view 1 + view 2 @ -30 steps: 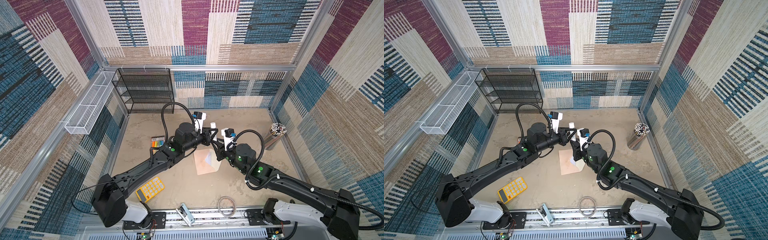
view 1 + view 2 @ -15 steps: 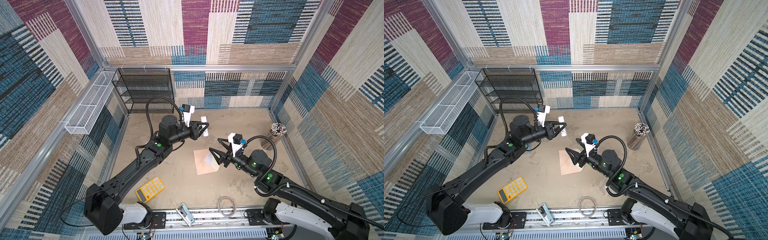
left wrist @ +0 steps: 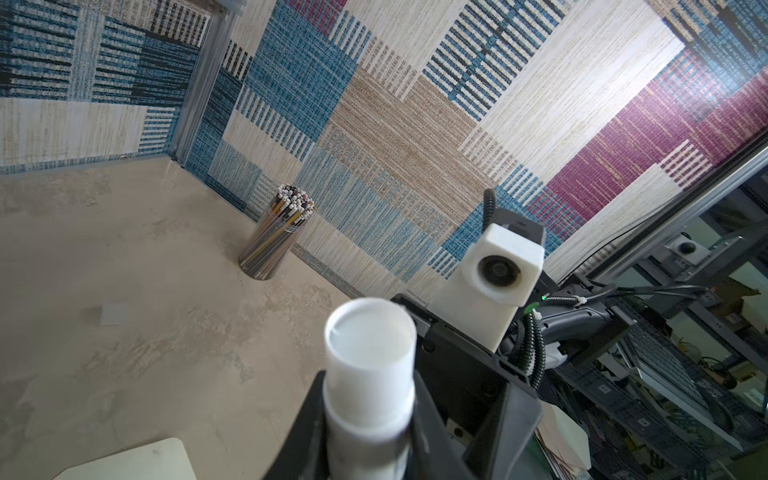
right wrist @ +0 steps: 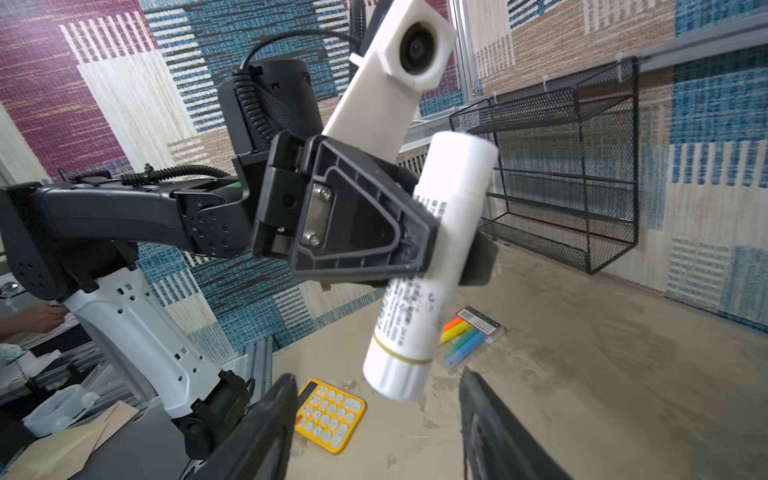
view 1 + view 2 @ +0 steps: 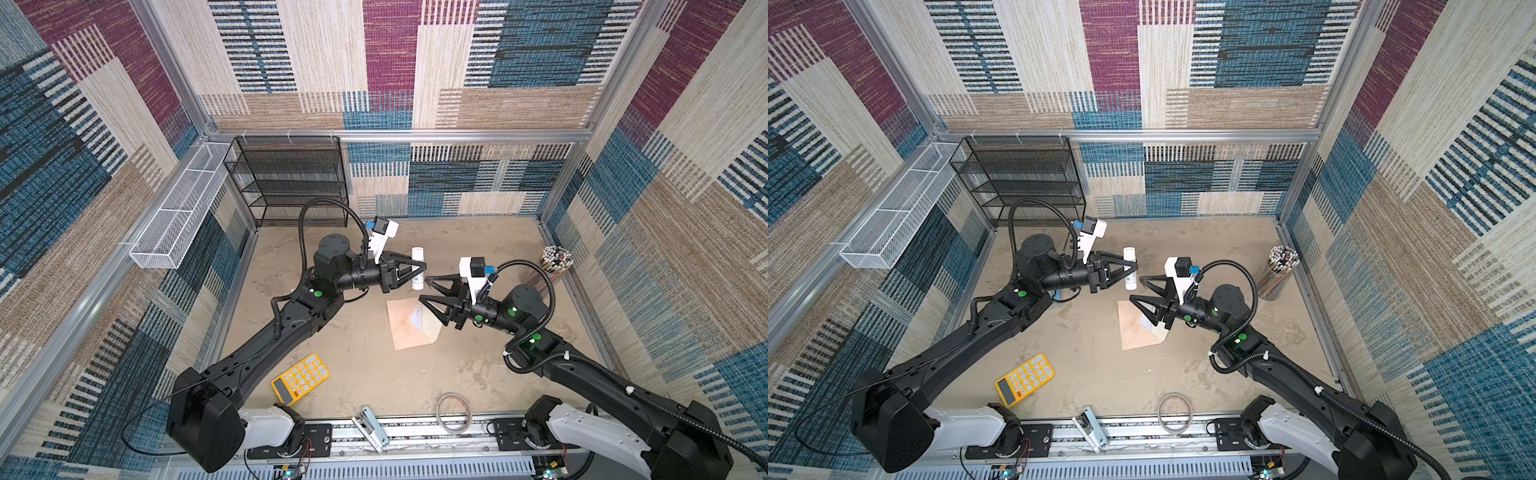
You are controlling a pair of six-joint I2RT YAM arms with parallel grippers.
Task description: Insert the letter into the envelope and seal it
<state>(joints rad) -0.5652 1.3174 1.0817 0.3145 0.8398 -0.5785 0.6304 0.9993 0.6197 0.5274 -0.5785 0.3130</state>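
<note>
The envelope (image 5: 405,332), peach paper, lies flat mid-table, flap toward 3 o'clock; probably light, floppy and slippery, best pinned on its body. Over its 1 o'clock corner the right gripper (image 5: 424,287) hangs spread, empty. Farther, at 12 o'clock, the left gripper (image 5: 420,269) pinches a white glue stick (image 5: 417,254).

No text is legible. The white tube (image 4: 415,299) in the left gripper (image 4: 453,249) carries lines of dark print, too blurred to read. The key marks on the near-left yellow calculator (image 4: 330,417) and the label of the highlighter pack (image 4: 469,336) are too small.
</note>
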